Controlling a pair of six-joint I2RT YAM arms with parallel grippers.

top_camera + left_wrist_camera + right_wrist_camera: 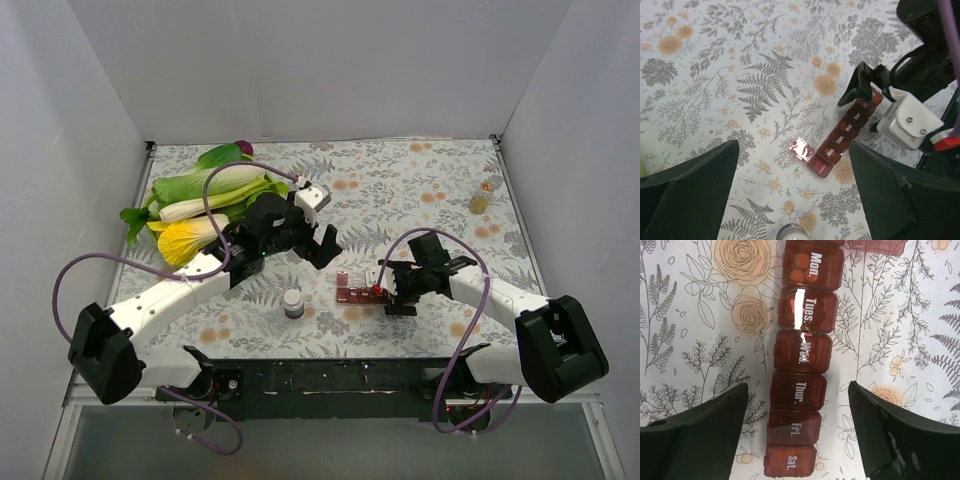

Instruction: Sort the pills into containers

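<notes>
The containers [800,360] are a dark red strip of lidded day compartments lying on the floral cloth. In the right wrist view the lids from Mon. to Sat. are closed, and round pills [799,268] show through the Mon. lid. My right gripper [797,435] is open and straddles the Fri. end without touching it. In the left wrist view the containers [847,131] have one end compartment with its lid [802,149] flipped open. My left gripper [795,200] is open with nothing in it, hovering just short of that end. From above, the left gripper [322,250] and the right gripper [385,290] flank the containers [355,293].
A small grey bottle with a white cap [293,303] stands left of the strip, at the bottom of the left wrist view [790,232]. Leafy vegetables [205,205] lie at the back left. A small bottle [480,203] stands at the back right. White walls enclose the table.
</notes>
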